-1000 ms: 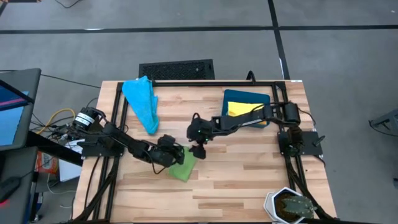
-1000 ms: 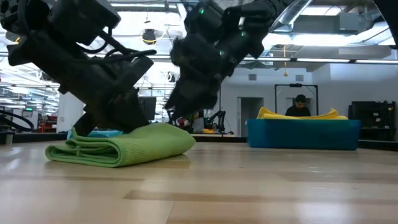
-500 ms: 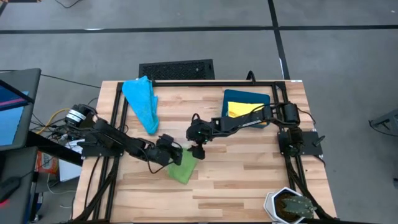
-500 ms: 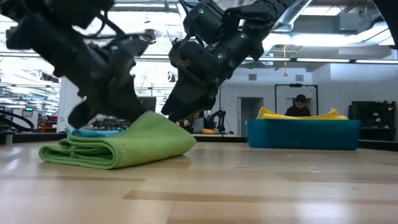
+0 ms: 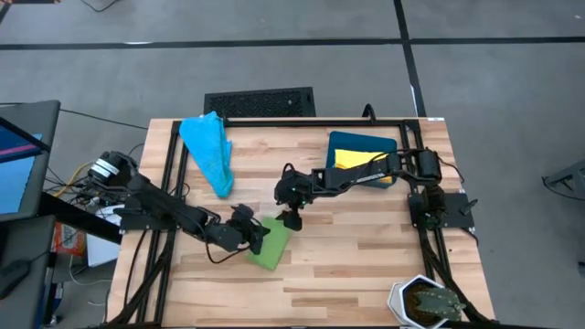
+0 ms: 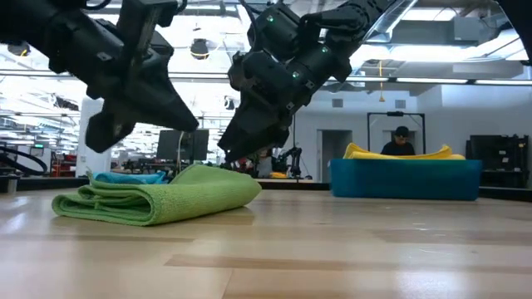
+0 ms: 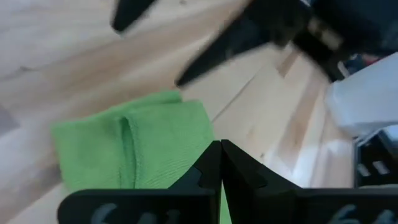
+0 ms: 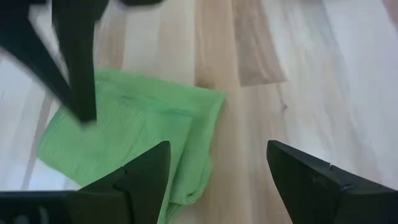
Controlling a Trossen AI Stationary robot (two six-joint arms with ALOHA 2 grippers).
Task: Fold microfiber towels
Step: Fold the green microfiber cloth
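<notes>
A folded green microfiber towel [image 5: 270, 245] lies on the pale wooden table [image 5: 366, 256], between the two claws. The left gripper [image 5: 259, 239], fingers pressed together and holding nothing, hovers just above the towel's edge. The right gripper [image 5: 293, 220], fingers spread wide and empty, hangs just above the towel's opposite corner.

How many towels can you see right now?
3: green towel folded mid-table, blue towel at the far left, yellow towel in the bin. More may lie beneath it.
</notes>
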